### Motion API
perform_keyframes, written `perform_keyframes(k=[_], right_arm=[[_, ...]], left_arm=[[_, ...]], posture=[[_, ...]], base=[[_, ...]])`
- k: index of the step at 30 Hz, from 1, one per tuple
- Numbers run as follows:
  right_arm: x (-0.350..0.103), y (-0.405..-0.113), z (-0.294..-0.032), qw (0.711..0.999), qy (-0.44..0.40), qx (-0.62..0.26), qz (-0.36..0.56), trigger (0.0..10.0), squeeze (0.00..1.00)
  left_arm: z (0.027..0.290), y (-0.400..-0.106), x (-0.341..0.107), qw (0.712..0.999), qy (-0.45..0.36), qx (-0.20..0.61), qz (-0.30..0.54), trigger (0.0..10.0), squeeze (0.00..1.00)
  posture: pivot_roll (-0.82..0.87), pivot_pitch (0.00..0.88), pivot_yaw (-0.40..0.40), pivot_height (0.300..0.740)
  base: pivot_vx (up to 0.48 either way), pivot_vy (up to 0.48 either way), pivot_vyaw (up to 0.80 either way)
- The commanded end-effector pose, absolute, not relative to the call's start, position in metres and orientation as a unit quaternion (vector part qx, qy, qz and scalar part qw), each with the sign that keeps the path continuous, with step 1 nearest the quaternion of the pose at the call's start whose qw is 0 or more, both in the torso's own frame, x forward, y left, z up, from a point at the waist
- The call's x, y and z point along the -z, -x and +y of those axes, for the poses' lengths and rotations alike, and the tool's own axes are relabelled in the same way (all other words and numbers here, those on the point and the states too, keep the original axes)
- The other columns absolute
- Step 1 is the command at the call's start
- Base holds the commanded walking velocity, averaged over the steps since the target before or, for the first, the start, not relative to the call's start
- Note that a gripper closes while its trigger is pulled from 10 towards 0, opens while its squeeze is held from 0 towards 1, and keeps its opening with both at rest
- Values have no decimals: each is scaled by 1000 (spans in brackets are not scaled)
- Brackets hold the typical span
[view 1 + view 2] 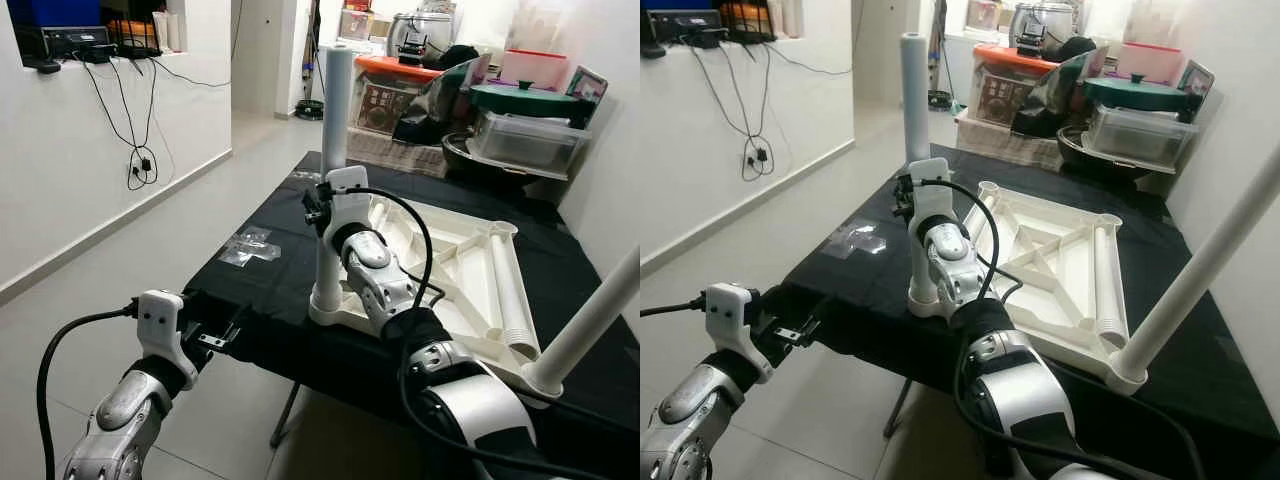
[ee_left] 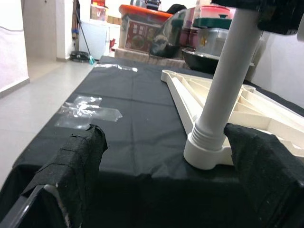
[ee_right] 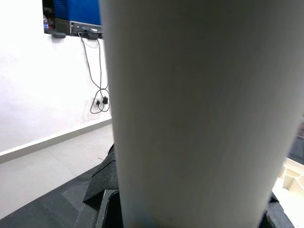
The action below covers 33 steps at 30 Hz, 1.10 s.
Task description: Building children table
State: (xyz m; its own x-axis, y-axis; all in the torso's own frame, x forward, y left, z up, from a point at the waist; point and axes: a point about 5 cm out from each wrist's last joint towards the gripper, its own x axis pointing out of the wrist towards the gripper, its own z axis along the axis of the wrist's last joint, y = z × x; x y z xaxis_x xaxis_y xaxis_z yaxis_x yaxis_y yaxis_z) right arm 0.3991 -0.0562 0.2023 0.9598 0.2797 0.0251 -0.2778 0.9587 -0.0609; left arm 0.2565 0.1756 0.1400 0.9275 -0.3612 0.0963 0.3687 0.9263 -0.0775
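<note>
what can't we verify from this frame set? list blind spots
- Right gripper: its wrist housing hides the fingers at the upright white plastic table leg in the eye views; the wrist view is too close, so grip unconfirmed.
- Leg seating: left wrist view shows the threaded base in the corner socket of the upturned white tabletop, not how deep.
- Second white leg: top cut off by the right edge.
- Left gripper: open, short of the black cloth-covered table.

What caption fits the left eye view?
Right gripper clasps an upright white leg on the upturned tabletop; left gripper waits open nearby.
</note>
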Motion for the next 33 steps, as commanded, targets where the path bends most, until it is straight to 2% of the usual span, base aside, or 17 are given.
perform_keyframes(k=[1,23,33], right_arm=[[-117,-380,-76,980,35,-116,156,0,0],[-121,-383,-78,980,38,-119,154,0,0],[-122,-384,-77,978,18,-123,168,0,0]], left_arm=[[175,-257,-139,980,59,183,-42,10000,0],[172,-256,-140,979,63,192,-41,10000,0],[172,-255,-139,978,62,194,-41,10000,0]], posture=[[86,0,-131,740],[84,0,-131,740],[85,0,-133,740]], base=[[352,0,0],[342,0,0],[0,0,0]])
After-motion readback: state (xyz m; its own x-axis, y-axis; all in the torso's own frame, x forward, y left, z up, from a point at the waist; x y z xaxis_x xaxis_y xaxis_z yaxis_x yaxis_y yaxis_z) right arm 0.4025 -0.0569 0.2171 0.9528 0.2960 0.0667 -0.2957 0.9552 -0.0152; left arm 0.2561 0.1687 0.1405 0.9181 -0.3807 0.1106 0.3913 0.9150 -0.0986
